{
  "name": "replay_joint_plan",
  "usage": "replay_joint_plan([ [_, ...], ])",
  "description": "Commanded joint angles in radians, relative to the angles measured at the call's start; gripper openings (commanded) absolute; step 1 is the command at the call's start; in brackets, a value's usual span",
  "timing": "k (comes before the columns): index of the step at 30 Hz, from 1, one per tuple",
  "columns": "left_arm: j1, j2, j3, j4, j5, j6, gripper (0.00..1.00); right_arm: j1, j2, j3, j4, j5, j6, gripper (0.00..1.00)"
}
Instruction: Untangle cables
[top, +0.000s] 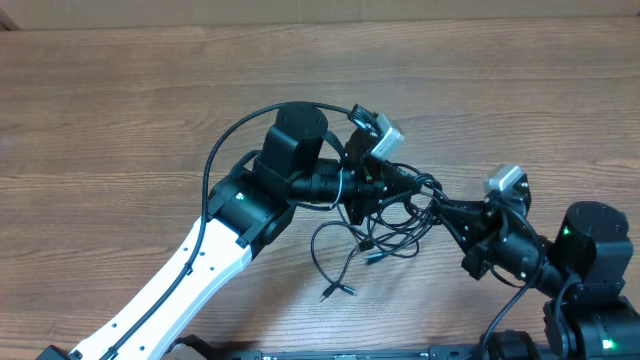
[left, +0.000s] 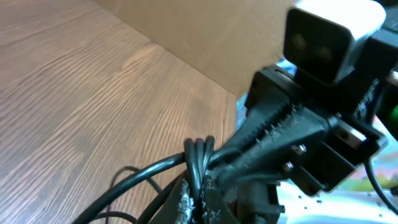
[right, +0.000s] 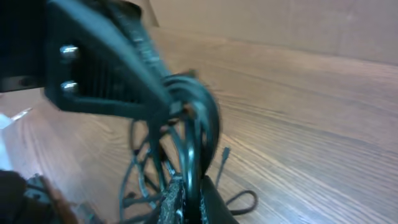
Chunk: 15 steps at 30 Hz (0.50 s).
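your left gripper (top: 383, 187) and right gripper (top: 443, 208) each pinched the cables (top: 385, 228), bunched between them over the table (top: 120, 100). the loops looked knotted together; i'd judge nearly all your untangling was left to do.

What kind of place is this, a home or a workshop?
Probably a robotics lab bench: a left arm and right arm share a wood-grain table, thin black cables tangled between them, a plain cardboard-like wall behind.
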Motion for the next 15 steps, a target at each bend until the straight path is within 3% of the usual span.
replay_joint_plan([
  [1, 0.005, 0.003, 0.015, -0.043, -0.295, -0.198, 0.04, 0.004, -0.006, 0.009, -0.015, -0.140, -0.031, 0.04],
  [5, 0.005, 0.003, 0.015, -0.121, -0.512, -0.357, 0.04, 0.004, -0.006, 0.009, -0.049, -0.224, -0.120, 0.04],
  [11, 0.005, 0.003, 0.015, -0.130, -0.504, -0.332, 0.04, 0.003, -0.006, 0.009, -0.080, -0.125, -0.126, 0.04],
  [12, 0.005, 0.003, 0.015, -0.129, -0.482, -0.306, 0.04, 0.003, -0.006, 0.009, -0.080, -0.070, -0.098, 0.08],
  [15, 0.005, 0.003, 0.015, -0.126, -0.401, -0.220, 0.04, 0.003, -0.006, 0.009, -0.079, 0.077, -0.020, 0.73],
])
